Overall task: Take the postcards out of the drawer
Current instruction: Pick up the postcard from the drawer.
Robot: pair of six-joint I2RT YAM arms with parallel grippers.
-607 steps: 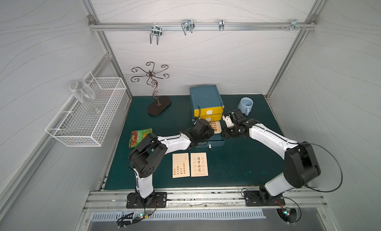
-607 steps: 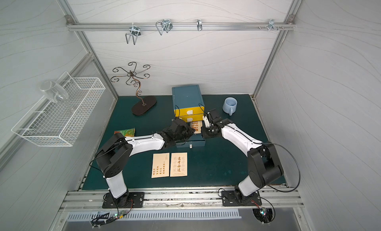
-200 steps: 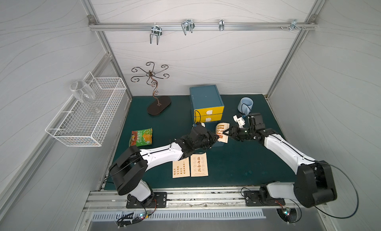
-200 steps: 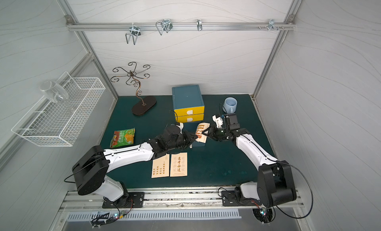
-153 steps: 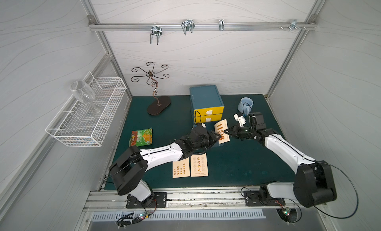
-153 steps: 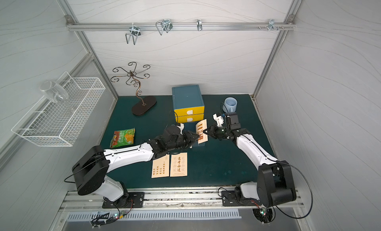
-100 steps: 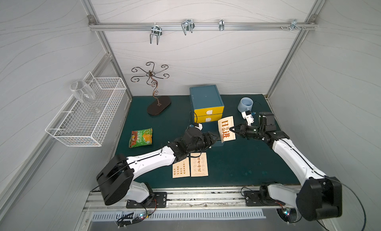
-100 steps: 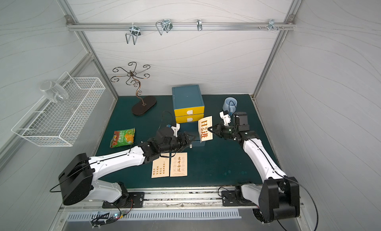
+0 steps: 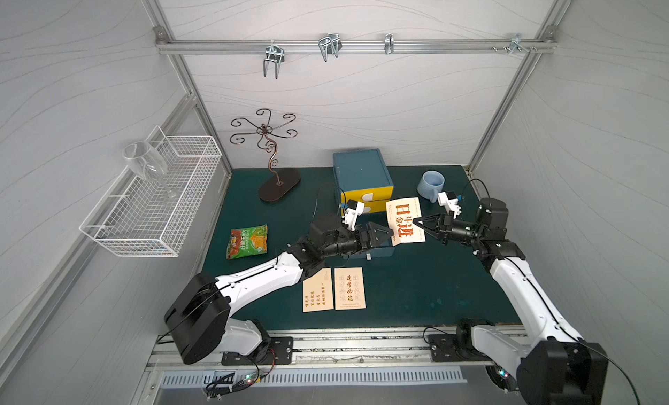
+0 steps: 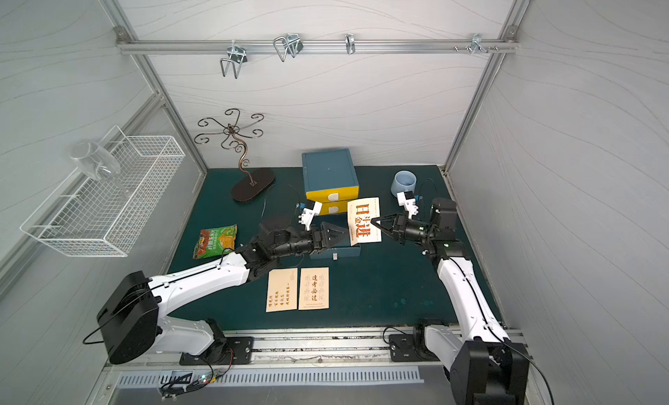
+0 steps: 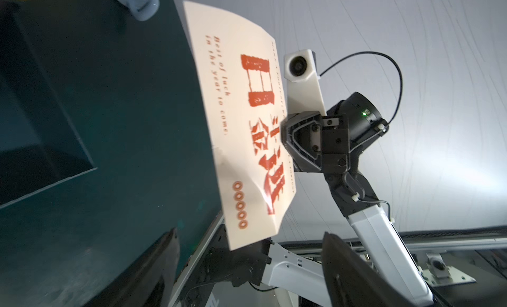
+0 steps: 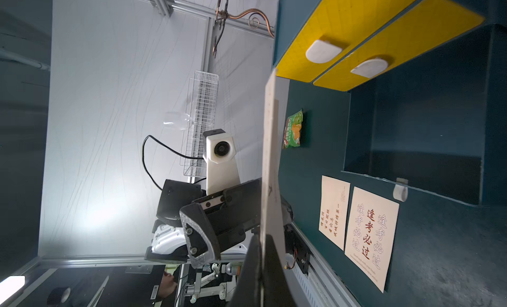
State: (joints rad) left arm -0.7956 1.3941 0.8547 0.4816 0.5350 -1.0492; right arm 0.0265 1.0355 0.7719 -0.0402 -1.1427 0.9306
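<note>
The right gripper (image 9: 415, 220) is clamped tight on the middle of one long edge of the bold card (image 9: 400, 213), holding it on edge in the air above the open drawer (image 9: 380, 253). The card bends slightly, its printed face toward the left arm. From the right wrist it shows edge-on (image 12: 270, 154).

The left gripper (image 9: 389, 235) is spread wide and holds nothing. In the left wrist view its dark fingers (image 11: 153, 272) stand well apart, and the card's lower corner (image 11: 247, 237) lies between them with a gap on each side.

Two more postcards lie flat on the mat (image 9: 434, 287) near its front edge: the small-print card (image 9: 318, 290) and the script card (image 9: 349, 288), long edges just beside each other, parallel. The left forearm crosses over the small-print card's corner.

The drawer juts forward from the cabinet (image 9: 358, 168); no card shows in the part of its inside seen from the right wrist. Bare mat stretches from the script card to the right arm. The mug (image 9: 430, 184) sits behind the right gripper, the packet (image 9: 248, 240) well off beyond the left arm.
</note>
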